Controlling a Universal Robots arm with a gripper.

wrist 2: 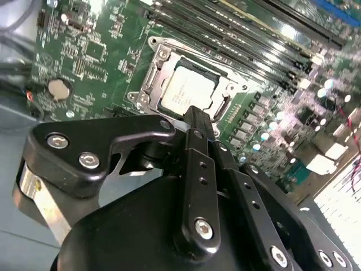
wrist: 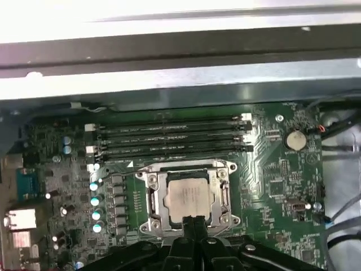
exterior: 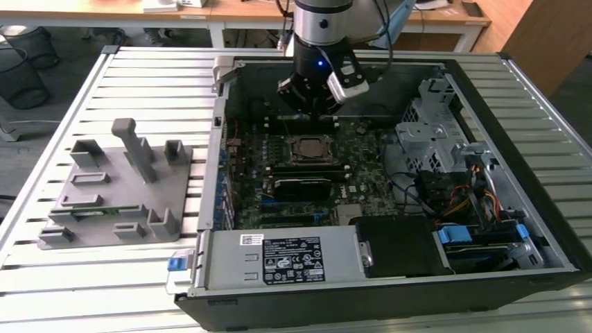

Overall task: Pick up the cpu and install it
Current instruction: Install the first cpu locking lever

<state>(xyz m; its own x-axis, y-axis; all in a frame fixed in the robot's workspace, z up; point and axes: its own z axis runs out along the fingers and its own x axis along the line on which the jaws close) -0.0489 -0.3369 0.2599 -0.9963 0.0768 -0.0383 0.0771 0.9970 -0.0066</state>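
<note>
Exterior view: cpu (exterior: pixel 308 148) in socket (exterior: pixel 290 154), gripper (exterior: pixel 310 114) empty

The cpu lies flat in the motherboard (exterior: pixel 361 166) socket. The gripper hovers at its 12 o'clock, fingers pressed together, holding nothing. An off-centre descent could scrape the cpu or bend socket pins.

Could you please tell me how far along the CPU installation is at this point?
Done: the cpu already lies inside the socket frame on the motherboard. In hand: nothing; the tool is shut and empty, near the socket's edge. Left: whether the cpu is fully seated cannot be told.
</note>
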